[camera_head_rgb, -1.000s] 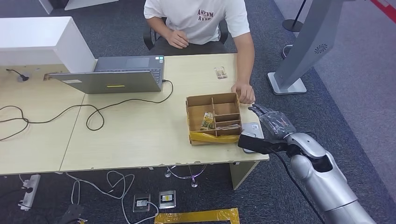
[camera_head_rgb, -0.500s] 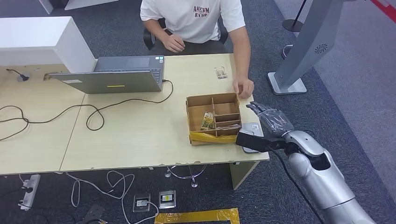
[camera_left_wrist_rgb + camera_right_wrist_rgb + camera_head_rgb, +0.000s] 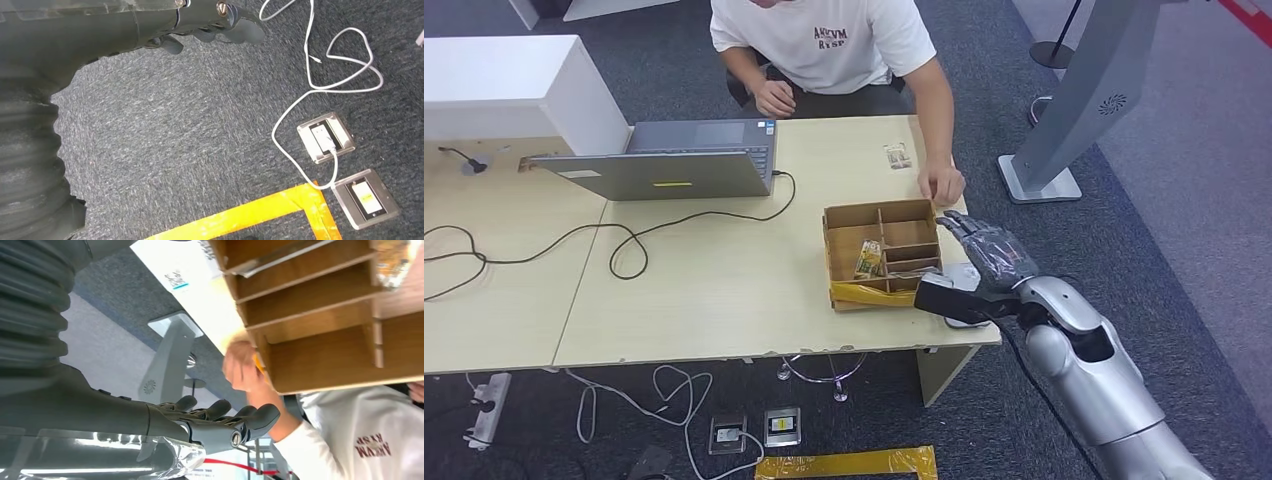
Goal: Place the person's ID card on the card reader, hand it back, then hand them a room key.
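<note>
Right robot hand open, fingers toward person's hand.

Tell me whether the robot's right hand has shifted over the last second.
Yes. The right hand has slid left toward the brown cardboard divider box, which has stayed put on the pale wooden table, and its fingertips now sit closer to the box's right wall.

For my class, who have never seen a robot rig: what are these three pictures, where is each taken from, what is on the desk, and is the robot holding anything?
All three show one moment. The head view looks down from the robot's body at a desk. On it are a laptop, a divided cardboard box and a small card. A seated person rests a hand beside the box. The silver arm's right hand reaches toward it, fingers spread, holding nothing. The other two pictures come from wrist cameras: one looks past the left hand at carpet and floor sockets; the other sees the box from close by.
</note>
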Available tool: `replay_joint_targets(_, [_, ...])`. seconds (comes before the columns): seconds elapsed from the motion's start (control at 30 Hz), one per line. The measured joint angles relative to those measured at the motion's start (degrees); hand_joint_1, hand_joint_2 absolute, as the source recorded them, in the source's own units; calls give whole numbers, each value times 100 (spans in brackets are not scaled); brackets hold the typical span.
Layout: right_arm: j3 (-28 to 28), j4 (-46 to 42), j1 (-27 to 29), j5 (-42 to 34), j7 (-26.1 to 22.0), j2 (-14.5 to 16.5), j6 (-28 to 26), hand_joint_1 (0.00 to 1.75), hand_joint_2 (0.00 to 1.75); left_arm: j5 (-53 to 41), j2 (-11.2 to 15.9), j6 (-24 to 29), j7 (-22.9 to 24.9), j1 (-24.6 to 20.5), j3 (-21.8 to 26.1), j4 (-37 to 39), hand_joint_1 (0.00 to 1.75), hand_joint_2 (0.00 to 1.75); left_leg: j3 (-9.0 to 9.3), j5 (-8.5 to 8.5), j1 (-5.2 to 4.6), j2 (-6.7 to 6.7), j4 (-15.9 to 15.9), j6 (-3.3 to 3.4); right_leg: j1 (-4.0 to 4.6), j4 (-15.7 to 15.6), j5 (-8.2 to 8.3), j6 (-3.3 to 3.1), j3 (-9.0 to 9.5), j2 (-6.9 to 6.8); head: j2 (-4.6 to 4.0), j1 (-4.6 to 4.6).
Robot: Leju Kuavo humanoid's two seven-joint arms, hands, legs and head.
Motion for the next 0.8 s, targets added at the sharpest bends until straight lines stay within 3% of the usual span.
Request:
replay_joint_targets(0.47, [184,245,-244,56,-167,540,-196,0,175,8,-103,21,-11,1,-78,18,0,175,-1,0,0,-3,0,1,0,0,-4,0,1,-1,0,0])
replay_joint_targets(0.8, [335,428,-279,27,-220,670,-147,0,175,76,-124,26,-68,11,-78,27,0,175,0,-1,0,-4,0,1,1,0,-4,0,1,-1,0,1])
